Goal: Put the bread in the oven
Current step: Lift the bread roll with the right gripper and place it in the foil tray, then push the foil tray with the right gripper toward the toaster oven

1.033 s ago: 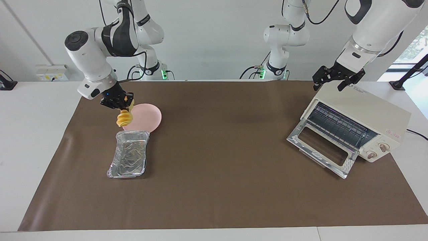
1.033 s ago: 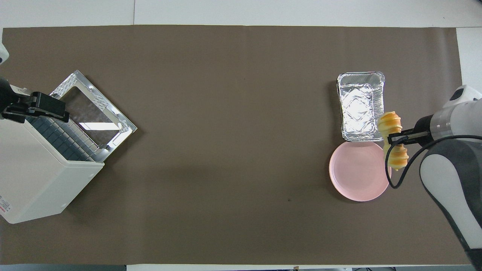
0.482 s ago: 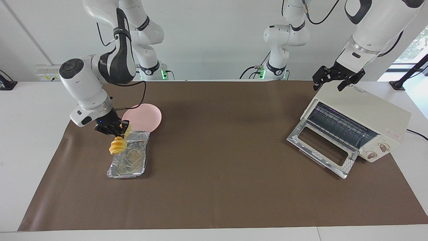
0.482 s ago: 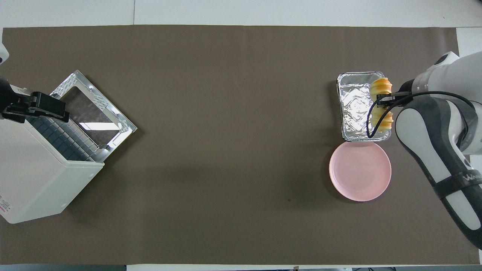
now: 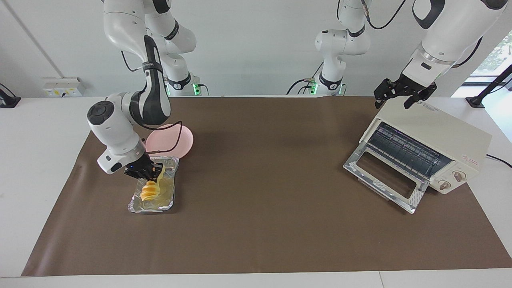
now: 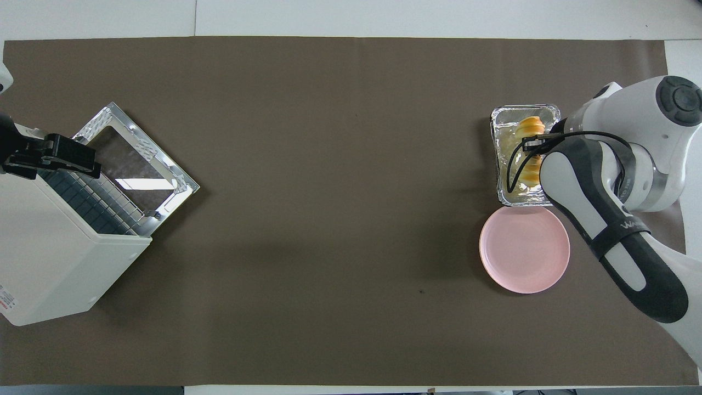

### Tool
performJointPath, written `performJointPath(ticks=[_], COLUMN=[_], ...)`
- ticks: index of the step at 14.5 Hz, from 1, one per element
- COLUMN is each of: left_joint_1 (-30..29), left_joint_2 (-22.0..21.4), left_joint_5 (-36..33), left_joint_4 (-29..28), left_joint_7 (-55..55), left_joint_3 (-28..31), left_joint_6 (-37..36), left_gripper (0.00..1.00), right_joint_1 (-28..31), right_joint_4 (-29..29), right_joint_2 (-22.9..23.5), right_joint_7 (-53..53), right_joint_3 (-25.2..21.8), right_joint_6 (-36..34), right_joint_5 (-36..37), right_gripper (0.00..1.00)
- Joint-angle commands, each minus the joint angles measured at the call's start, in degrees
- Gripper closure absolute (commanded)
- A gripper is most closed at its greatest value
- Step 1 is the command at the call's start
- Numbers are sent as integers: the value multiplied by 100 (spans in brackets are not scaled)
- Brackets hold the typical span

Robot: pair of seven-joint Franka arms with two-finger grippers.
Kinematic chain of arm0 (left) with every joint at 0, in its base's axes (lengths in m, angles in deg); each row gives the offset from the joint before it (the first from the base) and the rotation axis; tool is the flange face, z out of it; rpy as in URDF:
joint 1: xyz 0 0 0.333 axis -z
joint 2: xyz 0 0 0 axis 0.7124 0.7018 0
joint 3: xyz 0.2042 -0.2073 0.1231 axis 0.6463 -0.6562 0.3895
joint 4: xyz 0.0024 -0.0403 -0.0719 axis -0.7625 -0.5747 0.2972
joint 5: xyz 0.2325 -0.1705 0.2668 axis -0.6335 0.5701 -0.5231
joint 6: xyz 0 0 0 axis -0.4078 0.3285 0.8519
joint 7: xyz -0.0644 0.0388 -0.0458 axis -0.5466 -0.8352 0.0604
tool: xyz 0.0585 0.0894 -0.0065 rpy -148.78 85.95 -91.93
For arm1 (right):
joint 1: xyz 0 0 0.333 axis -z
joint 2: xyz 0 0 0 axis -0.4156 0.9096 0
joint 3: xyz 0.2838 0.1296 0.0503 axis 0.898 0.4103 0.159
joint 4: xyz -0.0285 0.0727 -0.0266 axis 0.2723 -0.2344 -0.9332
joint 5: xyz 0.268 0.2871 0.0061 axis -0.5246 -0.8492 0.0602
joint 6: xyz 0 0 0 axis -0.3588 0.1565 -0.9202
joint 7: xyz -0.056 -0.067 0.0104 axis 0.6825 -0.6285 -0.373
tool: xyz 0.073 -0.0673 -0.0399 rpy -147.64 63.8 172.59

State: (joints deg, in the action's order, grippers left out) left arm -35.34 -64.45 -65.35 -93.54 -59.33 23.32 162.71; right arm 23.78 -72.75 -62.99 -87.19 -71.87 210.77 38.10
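Right hand [image 5: 149, 173] [image 6: 535, 144]: fingers pinched on the bread [image 5: 151, 191] [image 6: 530, 127], gripping it near its middle. The loaf hangs tilted, its lower end down inside the foil tray [image 5: 138, 205] [image 6: 500, 186]; cannot tell whether it touches the tray floor. The right arm reaches in from its base and bends down over the tray.

Foil tray lies on the brown mat [image 5: 256, 224] [image 6: 329, 164] toward the right arm's end of the desk [image 5: 36, 160] [image 6: 384, 16]. Pink plate [image 5: 180, 142] [image 6: 524, 249] sits just beside the tray, nearer to the robots, bare.

Left hand [image 5: 404, 95] [image 6: 52, 156]: waiting above the top edge of the oven [image 5: 440, 140] [image 6: 49, 258], fingers spread, holding nothing. Oven stands at the left arm's end of the desk, turned at an angle. Its glass door [image 5: 386, 178] [image 6: 134, 159] is dropped open, wire rack [image 5: 404, 148] [image 6: 93, 206] visible inside, two knobs [image 5: 451, 181] on the front panel. Bread and oven are well apart, at the two ends of the mat.
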Motion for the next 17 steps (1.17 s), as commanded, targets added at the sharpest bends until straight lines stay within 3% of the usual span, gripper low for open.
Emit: performJointPath(ticks=[1, 2, 8, 12, 17], left_joint_1=[20, 20, 20, 20, 20], left_joint_2=[-140, -140, -140, -140, -140], left_joint_5=[-66, -66, -66, -66, -66], left_joint_4=[-148, -148, -148, -148, -148], left_joint_7=[75, 75, 75, 75, 75], left_joint_3=[-1, -1, -1, -1, -1], left_joint_6=[79, 79, 79, 79, 79], left_gripper=[0, 0, 0, 0, 0], right_joint_1=[-19, -19, 51, 376, 535], right_joint_4=[3, -14, 143, 328, -92], right_joint_2=[69, 77, 42, 60, 16], right_joint_7=[21, 12, -146, -918, -1149], right_joint_3=[21, 21, 12, 12, 12], right_joint_6=[94, 94, -47, -205, 14], right_joint_5=[-58, -58, 21, 30, -5], right_gripper=[50, 1, 0, 0, 0])
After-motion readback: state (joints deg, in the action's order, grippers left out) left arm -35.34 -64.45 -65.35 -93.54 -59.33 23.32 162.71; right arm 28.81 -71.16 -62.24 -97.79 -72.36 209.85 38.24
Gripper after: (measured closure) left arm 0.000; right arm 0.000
